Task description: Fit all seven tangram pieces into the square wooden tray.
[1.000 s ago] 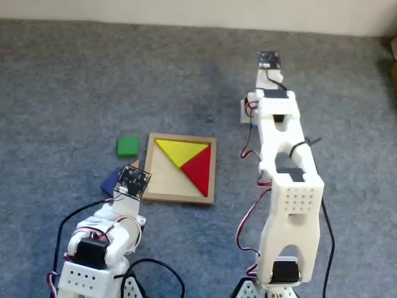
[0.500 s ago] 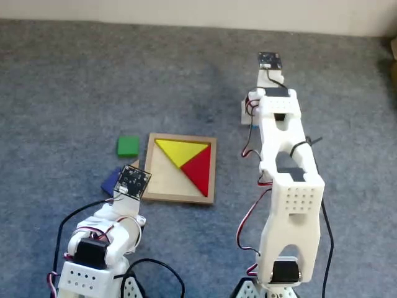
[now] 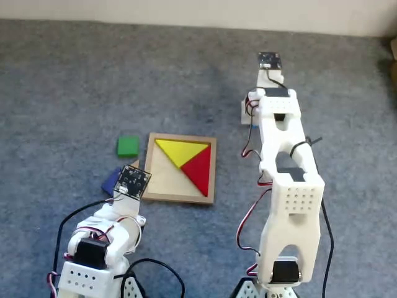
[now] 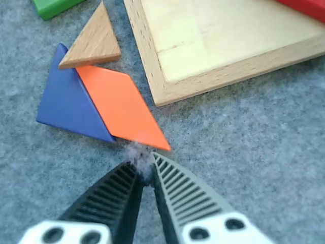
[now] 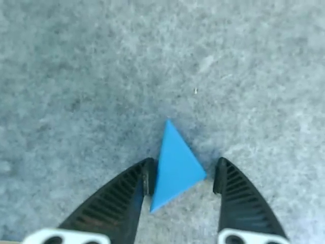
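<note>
The square wooden tray (image 3: 149, 166) holds a yellow triangle (image 3: 180, 151) and a red triangle (image 3: 200, 171). Left of it lie a green square (image 3: 128, 146), a dark blue triangle (image 4: 66, 104), an orange parallelogram (image 4: 119, 107) edge to edge with the blue one, and a plain wooden triangle (image 4: 94, 40). My left gripper (image 4: 145, 166) is shut with nothing in it, its tips at the parallelogram's near corner. Right of the tray, a light blue triangle (image 5: 175, 166) lies on the carpet between the fingers of my open right gripper (image 5: 183, 175); one finger touches its edge.
Grey carpet covers the whole table. The tray's corner (image 4: 161, 95) sits close to the parallelogram. My right arm (image 3: 283, 144) stretches far forward, to the right of the tray. The tray's left and lower areas (image 4: 213, 35) show bare wood.
</note>
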